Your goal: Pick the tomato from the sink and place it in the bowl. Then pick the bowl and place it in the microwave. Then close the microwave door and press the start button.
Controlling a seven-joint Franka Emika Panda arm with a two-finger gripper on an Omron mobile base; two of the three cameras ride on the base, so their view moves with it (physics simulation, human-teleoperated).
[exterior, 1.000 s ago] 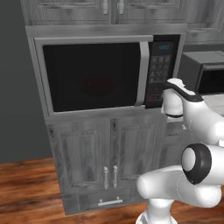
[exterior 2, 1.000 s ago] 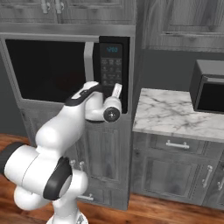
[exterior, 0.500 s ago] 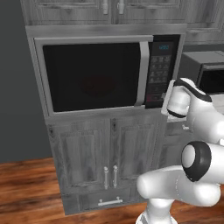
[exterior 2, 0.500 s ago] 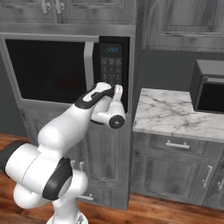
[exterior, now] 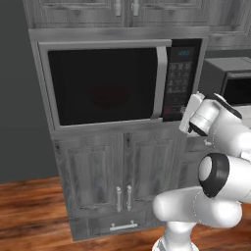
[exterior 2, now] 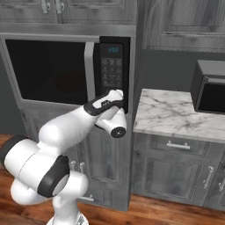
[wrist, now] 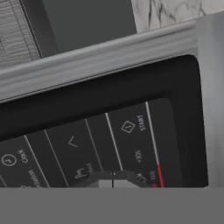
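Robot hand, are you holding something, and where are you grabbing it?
Nothing. The gripper is shut with nothing between its fingers, its tip right at the keypad panel of the microwave, whose microwave door is closed.

Grey wood cabinets [exterior: 115, 171], marble counter [exterior 2: 176, 114], wooden floor [exterior: 29, 211], dark wall [exterior: 17, 98]

Keypad panel [wrist: 109, 144] — right ahead, unobstructed

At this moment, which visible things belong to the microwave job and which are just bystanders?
Belongs to the job:
- microwave
- microwave door, shut
- keypad panel
- gripper, shut, at the panel's lower edge

Bystanders:
- smaller dark appliance
- marble counter
- lower cabinets
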